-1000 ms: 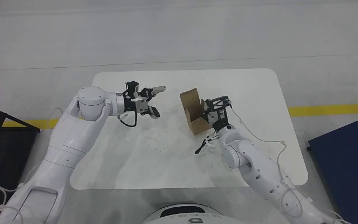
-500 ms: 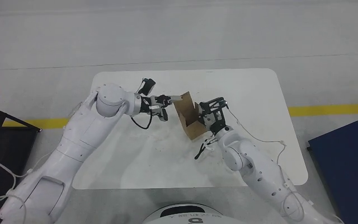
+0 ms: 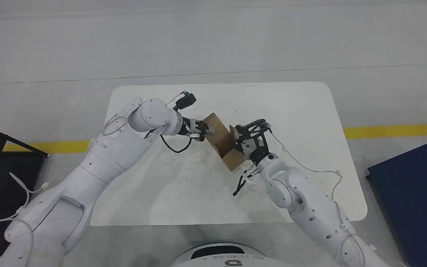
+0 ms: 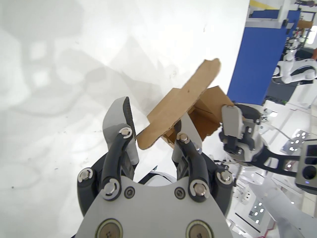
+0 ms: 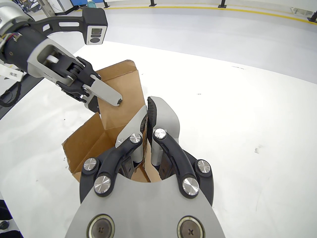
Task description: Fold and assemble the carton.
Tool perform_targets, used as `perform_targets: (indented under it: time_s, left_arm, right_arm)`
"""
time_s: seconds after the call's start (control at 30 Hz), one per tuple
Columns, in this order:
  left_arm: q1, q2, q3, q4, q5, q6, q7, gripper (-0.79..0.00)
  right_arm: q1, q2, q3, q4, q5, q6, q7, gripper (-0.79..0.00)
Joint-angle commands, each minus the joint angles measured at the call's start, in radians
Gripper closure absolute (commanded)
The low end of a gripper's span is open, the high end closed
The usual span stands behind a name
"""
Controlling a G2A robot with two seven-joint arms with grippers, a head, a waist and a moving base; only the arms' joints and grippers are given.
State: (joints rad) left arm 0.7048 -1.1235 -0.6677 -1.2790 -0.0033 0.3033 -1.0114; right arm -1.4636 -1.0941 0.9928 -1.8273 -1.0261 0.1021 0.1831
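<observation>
A brown cardboard carton [image 3: 229, 148] stands open near the middle of the white table [image 3: 300, 113], with one flap [image 3: 213, 125] sticking out toward the left arm. My left gripper [image 3: 202, 129] is open at that flap. In the left wrist view the flap [image 4: 183, 95] lies between the spread fingers [image 4: 118, 117] of the left gripper [image 4: 152, 115]. My right gripper [image 5: 147, 110] is shut on the carton's right side. From the right wrist, one left finger [image 5: 109, 95] lies against the flap's inner face [image 5: 123, 80]. The carton's inside [image 5: 84, 144] looks hollow.
A thin cable [image 3: 313, 167] from the right arm trails across the table's right half. Bare tabletop lies in front of and behind the carton. A blue mat [image 3: 400, 180] and a yellow floor line [image 3: 387, 131] lie beyond the right table edge.
My left arm has swung right from open tabletop to the carton and now straddles its flap. The right gripper kept its hold, and the carton shifted slightly left.
</observation>
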Motion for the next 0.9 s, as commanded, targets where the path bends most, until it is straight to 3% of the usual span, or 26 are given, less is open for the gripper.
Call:
perform_targets:
  time_s: [0.0, 0.03, 0.07, 0.1, 0.37, 0.73, 0.83, 0.87]
  left_arm:
    - [-0.004, -0.005, -0.003, 0.001, -0.011, -0.013, 0.013, -0.135]
    - [-0.006, -0.008, -0.007, -0.001, -0.018, -0.020, 0.022, -0.037]
    - [-0.007, -0.009, -0.010, -0.003, -0.021, -0.026, 0.029, 0.000]
    - [-0.009, -0.011, -0.012, -0.005, -0.020, -0.032, 0.036, 0.000]
    - [-0.030, -0.018, -0.017, -0.028, 0.030, -0.100, 0.045, 0.000]
    - [-0.019, -0.016, 0.023, -0.140, 0.216, -0.312, 0.019, 0.000]
    - [-0.006, -0.012, 0.022, -0.158, 0.256, -0.355, 0.020, 0.000]
    - [0.000, -0.011, 0.017, -0.161, 0.258, -0.361, 0.020, -0.071]
  right_arm:
    - [-0.003, -0.002, 0.003, -0.002, -0.003, 0.003, -0.002, 0.000]
    - [-0.005, -0.003, 0.004, -0.004, -0.004, 0.005, -0.004, -0.108]
    - [-0.006, -0.004, 0.005, -0.005, -0.003, 0.007, -0.005, -0.523]
    - [-0.008, -0.005, 0.007, -0.007, -0.003, 0.010, -0.007, -0.785]
    - [-0.057, -0.001, 0.071, -0.062, 0.016, 0.006, 0.002, -0.785]
    - [-0.193, 0.024, 0.251, -0.272, -0.020, -0.001, 0.067, -0.785]
    - [-0.201, 0.020, 0.265, -0.288, -0.011, 0.042, 0.067, -0.785]
    - [-0.201, 0.020, 0.265, -0.288, -0.011, 0.042, 0.067, -0.785]
